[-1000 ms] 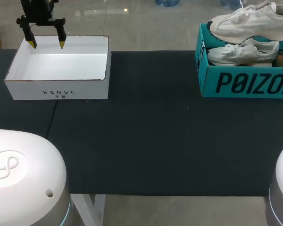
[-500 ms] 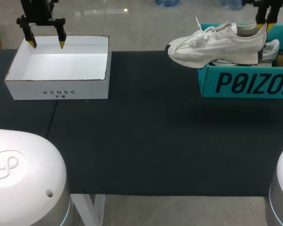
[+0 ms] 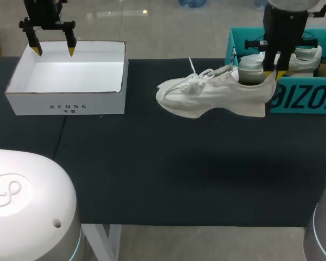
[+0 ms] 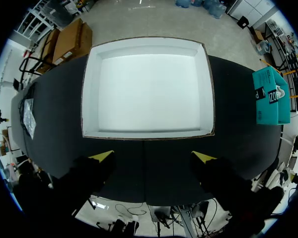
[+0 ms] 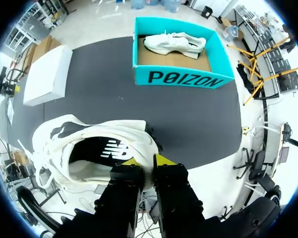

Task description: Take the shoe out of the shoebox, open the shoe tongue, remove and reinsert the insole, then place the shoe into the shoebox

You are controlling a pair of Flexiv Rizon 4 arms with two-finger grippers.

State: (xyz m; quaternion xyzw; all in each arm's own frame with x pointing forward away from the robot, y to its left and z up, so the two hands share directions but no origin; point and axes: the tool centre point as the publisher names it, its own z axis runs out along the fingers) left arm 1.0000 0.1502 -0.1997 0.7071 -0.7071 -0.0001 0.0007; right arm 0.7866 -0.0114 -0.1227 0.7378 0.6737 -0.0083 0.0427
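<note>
1. Head view: the shoe (image 3: 214, 95) hung in the air over the table (image 3: 168, 174), clear of the shoebox (image 3: 304, 99) and just beside it, toe toward the white box (image 3: 65, 103). The right gripper (image 3: 274, 73) was clamped on its heel collar. A second shoe (image 3: 304, 56) lay in the shoebox. The left gripper (image 3: 53, 50) hung over the white box's far edge, fingers spread, holding nothing
2. Left wrist view: the left gripper (image 4: 153, 157) was released, with only the table between its tips. The white box (image 4: 146, 89) lay ahead of it and the shoebox (image 4: 268, 96) well apart
3. Right wrist view: the right gripper (image 5: 148, 161) pinched the shoe (image 5: 89, 144) at the heel rim, with the insole seen inside. The shoebox (image 5: 179, 78) lay ahead, beyond the shoe
4. Status, as judged: removal from the shoebox was done, bar setting the shoe down. The tongue, the insole out and in, and the return to the shoebox all remained
</note>
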